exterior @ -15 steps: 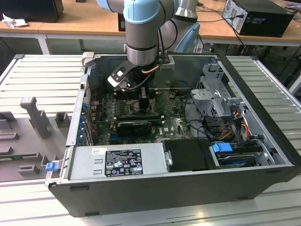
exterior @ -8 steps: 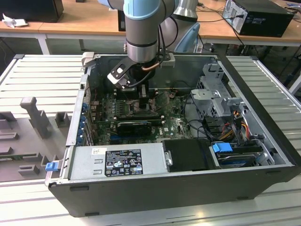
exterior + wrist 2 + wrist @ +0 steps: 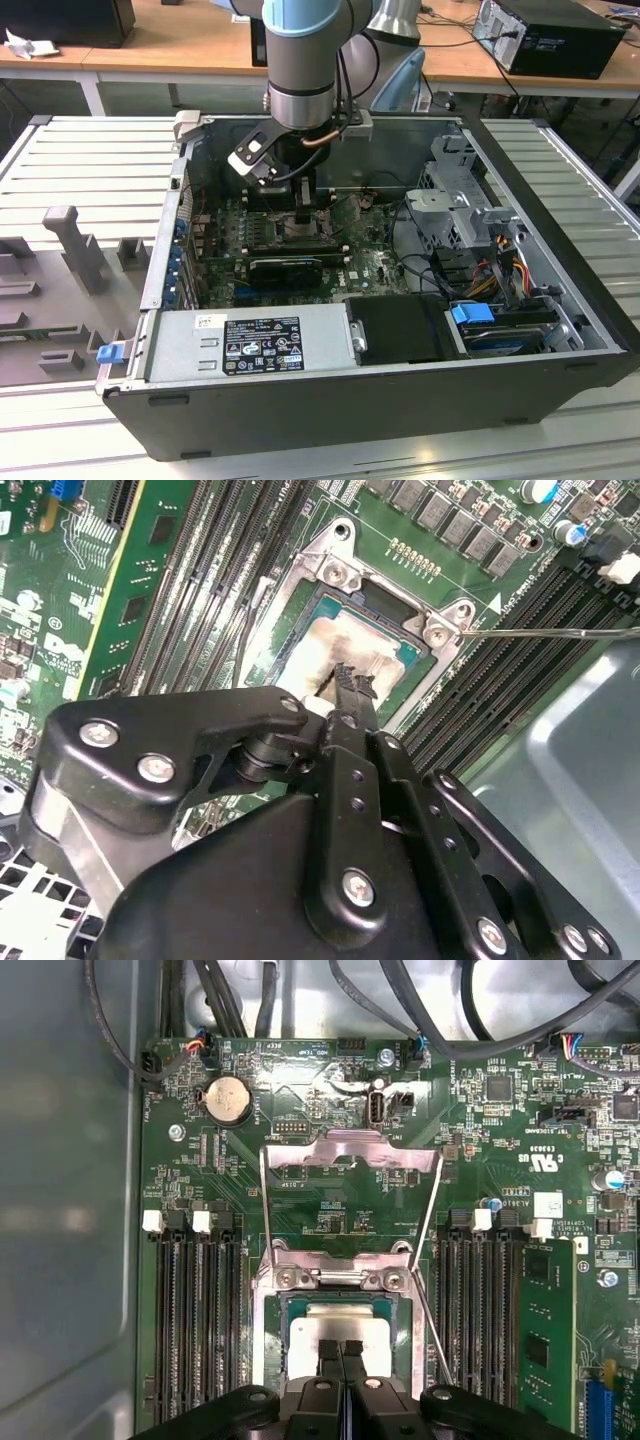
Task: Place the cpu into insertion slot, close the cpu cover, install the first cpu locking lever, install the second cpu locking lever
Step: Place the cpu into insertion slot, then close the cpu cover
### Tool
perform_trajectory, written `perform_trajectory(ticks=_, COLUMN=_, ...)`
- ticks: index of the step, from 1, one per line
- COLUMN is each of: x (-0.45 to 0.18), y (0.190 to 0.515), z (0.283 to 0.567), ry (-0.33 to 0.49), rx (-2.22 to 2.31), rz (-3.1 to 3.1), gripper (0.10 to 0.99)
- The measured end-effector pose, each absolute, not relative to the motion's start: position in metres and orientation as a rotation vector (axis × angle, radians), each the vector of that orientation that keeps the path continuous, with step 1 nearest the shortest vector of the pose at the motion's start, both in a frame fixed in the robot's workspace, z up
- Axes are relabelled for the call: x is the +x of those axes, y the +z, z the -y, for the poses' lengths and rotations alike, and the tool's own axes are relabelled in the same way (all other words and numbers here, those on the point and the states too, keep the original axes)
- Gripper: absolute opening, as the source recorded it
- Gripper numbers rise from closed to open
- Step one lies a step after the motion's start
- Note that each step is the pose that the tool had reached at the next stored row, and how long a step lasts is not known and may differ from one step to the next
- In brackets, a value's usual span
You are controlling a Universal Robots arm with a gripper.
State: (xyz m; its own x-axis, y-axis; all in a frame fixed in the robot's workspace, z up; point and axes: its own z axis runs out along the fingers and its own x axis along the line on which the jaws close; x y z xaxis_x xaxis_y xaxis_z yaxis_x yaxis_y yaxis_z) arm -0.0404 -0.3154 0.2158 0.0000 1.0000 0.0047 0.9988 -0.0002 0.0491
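One arm [image 3: 305, 60] reaches down into the open computer case [image 3: 400, 400]. In the exterior view its gripper [image 3: 303, 212] sits low over the motherboard [image 3: 370, 265], behind the power supply [image 3: 250, 340]. In both wrist views the jaws are pressed together with no gap and nothing between them. The fingertips [image 3: 330, 1352] sit on or just above the top of the cpu [image 3: 365, 1325]; cannot tell if they touch. The cpu lies flat inside the insertion slot [image 3: 265, 1340], and its pale metal top shows a dull smear in the second wrist view. There the gripper [image 3: 347, 675] comes in over one edge of the chip [image 3: 340, 640], with the slot's silvery rim [image 3: 290, 600] around it. The cpu cover [image 3: 350, 1150] is not down. It stands swung open on its hinge at the far side of the slot, and green board shows through its square window. One thin locking lever [image 3: 428, 1305] slants along the slot's side. In the second wrist view the lever rod [image 3: 550, 632] sticks out sideways over the black memory slots [image 3: 500, 670], clear of the slot. More memory slots [image 3: 190, 1320] flank the socket on both sides. A coin battery [image 3: 227, 1098] sits beyond the open cover, near cables at the board's edge.
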Motion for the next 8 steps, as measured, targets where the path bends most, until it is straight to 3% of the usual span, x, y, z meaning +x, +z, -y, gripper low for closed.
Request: perform_trajectory(ticks=8, x=-0.0404, y=0.2217, z=0.3154, ry=0.059, rx=2.199, rz=-2.198, gripper=0.106)
